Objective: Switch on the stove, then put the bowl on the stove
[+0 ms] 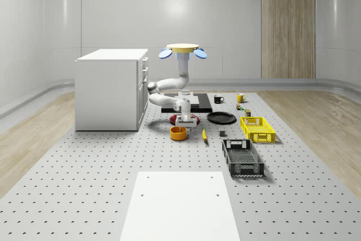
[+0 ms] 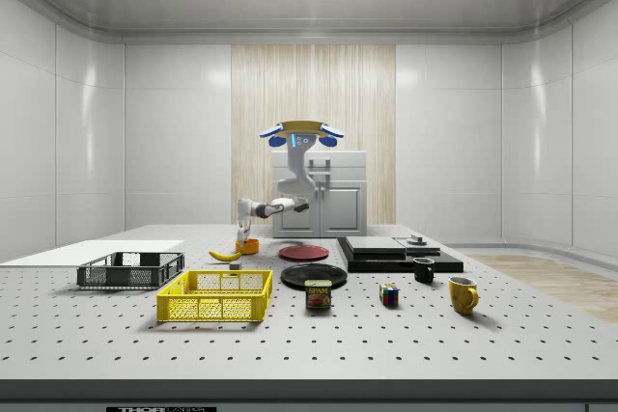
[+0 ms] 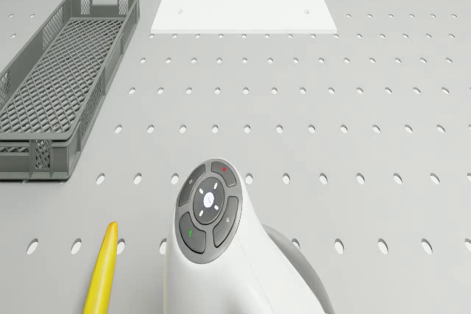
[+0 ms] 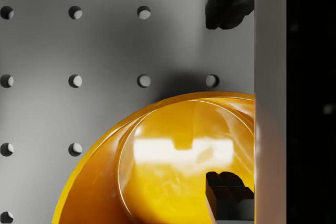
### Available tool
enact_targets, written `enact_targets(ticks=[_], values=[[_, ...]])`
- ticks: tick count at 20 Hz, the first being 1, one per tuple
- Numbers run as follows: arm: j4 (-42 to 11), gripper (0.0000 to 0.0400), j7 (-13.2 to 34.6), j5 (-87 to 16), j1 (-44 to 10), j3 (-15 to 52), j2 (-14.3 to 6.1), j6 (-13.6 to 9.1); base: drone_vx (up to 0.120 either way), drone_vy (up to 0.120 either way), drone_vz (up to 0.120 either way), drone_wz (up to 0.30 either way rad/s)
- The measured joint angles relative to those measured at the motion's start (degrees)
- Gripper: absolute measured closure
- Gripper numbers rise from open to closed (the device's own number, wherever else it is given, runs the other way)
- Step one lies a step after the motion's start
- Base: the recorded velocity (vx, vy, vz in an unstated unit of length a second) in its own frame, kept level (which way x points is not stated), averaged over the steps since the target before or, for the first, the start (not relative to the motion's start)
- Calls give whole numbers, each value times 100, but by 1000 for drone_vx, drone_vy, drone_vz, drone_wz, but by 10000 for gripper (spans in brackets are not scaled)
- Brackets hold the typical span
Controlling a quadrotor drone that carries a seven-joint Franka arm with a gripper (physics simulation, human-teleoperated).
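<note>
The orange bowl (image 1: pixel 178 133) (image 2: pixel 249 246) stands on the perforated table, in front of a red plate. My drone (image 1: pixel 183 50) (image 2: pixel 300 131) hovers over the table near the black stove (image 1: pixel 194 101) (image 2: pixel 396 253). Its arm bends down to the bowl. My gripper (image 1: pixel 182 125) (image 2: pixel 242 235) hangs just over the bowl's rim and is open. In the wrist view the gripper (image 4: pixel 228 98) straddles the rim of the bowl (image 4: pixel 173 171): one fingertip (image 4: pixel 226 3) is outside it over the table, the other sits over the bowl's inside.
A white cabinet (image 1: pixel 110 88) stands at the whole-scene view's left. A banana (image 1: pixel 204 134) (image 3: pixel 101 273) lies beside the bowl. A black plate (image 1: pixel 221 118), yellow crate (image 1: pixel 257 128), grey crate (image 1: pixel 242 157) (image 3: pixel 62 86) and white board (image 1: pixel 179 204) lie around.
</note>
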Motion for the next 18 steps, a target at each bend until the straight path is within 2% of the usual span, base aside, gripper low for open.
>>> enact_targets(ticks=[14, 16, 18], values=[[128, 0, -36, -209, -19, -210, 61, 92, 0, 0, 0, 0], [137, 102, -41, -227, -17, -227, 70, 95, 0, 0, 0, 0], [143, 180, -46, -240, -14, -238, 78, 94, 0, 0, 0, 0]])
